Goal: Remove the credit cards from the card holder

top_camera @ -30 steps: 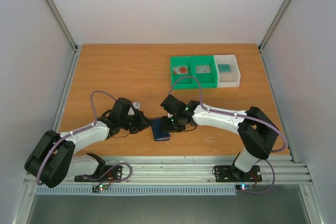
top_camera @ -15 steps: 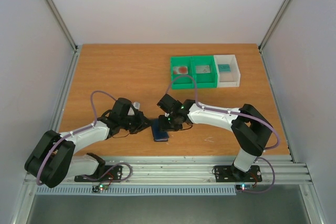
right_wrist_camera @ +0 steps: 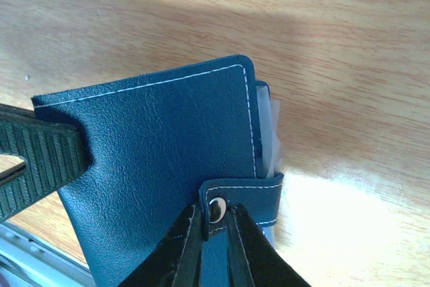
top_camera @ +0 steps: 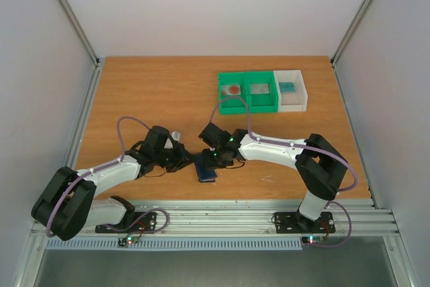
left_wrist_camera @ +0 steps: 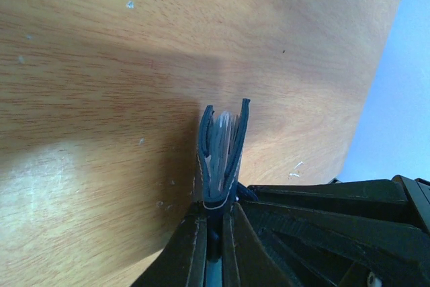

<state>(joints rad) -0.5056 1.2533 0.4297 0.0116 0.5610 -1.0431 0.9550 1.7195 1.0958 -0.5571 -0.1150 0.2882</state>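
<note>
Unfastening step — left gripper (left_wrist_camera: 215,214) clamps holder (right_wrist_camera: 154,146) edge, right gripper (right_wrist_camera: 215,221) pinches tab (right_wrist_camera: 254,191) at lower centre — next, tab wants peeling open.

The top external camera hangs high above and behind the arm bases, looking down over the whole wooden table (top_camera: 154,92). Each wrist camera sits very close. The one behind the left gripper (left_wrist_camera: 215,210) meets the card holder (left_wrist_camera: 222,146) edge-on. The one behind the right gripper (right_wrist_camera: 216,212) faces its navy cover. All three views share the card holder.
</note>
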